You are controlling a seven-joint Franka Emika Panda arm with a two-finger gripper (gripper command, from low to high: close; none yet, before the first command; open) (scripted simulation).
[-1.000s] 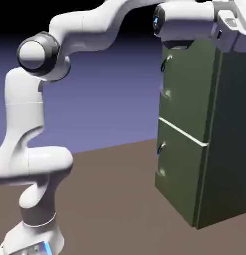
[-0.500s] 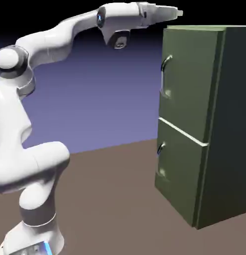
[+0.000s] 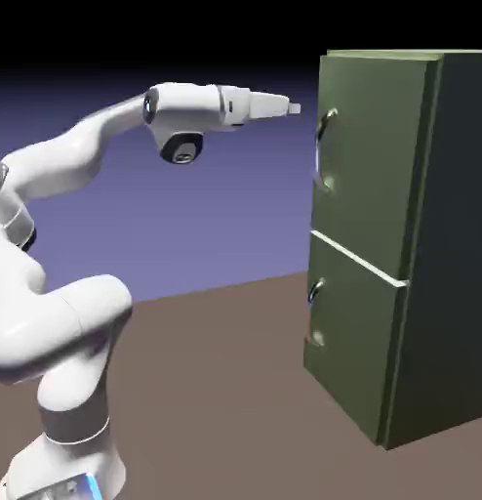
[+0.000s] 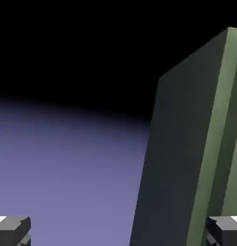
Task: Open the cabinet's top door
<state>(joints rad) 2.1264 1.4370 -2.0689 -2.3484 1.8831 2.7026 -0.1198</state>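
The cabinet (image 3: 367,176) looks like painted metal or plastic, smooth and softly satin on its front, duller on its side. On its upper front, the long handle (image 3: 320,146) shines like polished metal; the short handle (image 3: 315,291) below gleams too. Beside the cabinet, the arm (image 3: 84,317) seems smooth, glossy white plastic. Beneath it, the tabletop (image 3: 206,391) appears matt.

Cabinet (image 3: 367,244) at the exterior view's right, on table (image 3: 216,391). Arm (image 3: 89,312) at the exterior view's left, base on table. Top door (image 3: 372,161) above lower door (image 3: 352,327), both on cabinet front, facing arm side. One handle (image 3: 320,151) on top door, another (image 3: 315,291) on lower. Gripper (image 3: 295,108) in front of top door, apart from it. Hand view: cabinet at right.
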